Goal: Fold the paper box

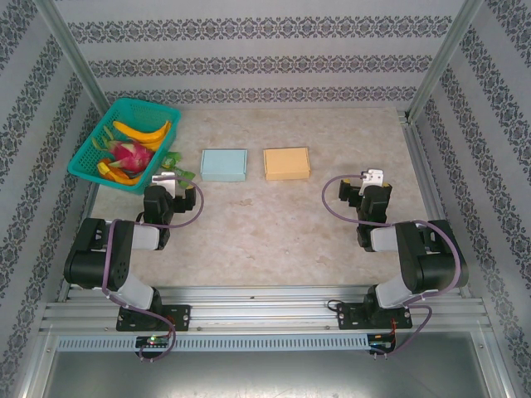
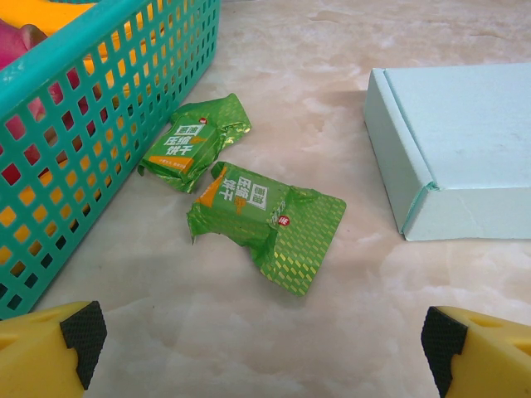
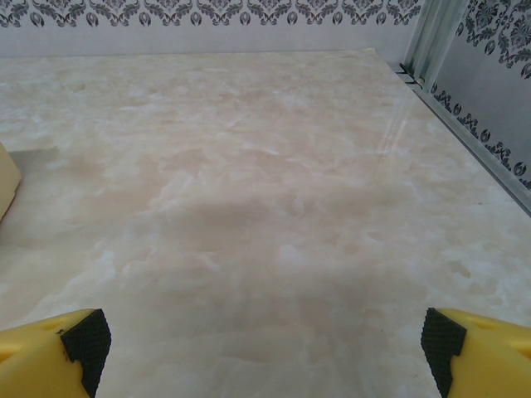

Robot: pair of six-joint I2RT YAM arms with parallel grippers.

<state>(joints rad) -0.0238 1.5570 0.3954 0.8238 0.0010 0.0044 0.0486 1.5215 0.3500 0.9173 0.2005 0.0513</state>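
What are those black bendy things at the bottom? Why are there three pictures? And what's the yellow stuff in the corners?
The black bendy things are robot arms: the left robot arm and the right robot arm. Each ends in a two-fingered pincher called a gripper: the left gripper and the right gripper.

The picture with both arms comes from a camera up above. The other two come from small cameras on the arms' wrists. The yellow bits with black pads there are the gripper's own fingers.

On the beige stone-patterned table lie a flat light blue paper box, a flat orange paper box, two shiny green snack packets, and a teal plastic basket holding yellow bananas and a pink dragon fruit.

Both grippers are open and hold nothing.
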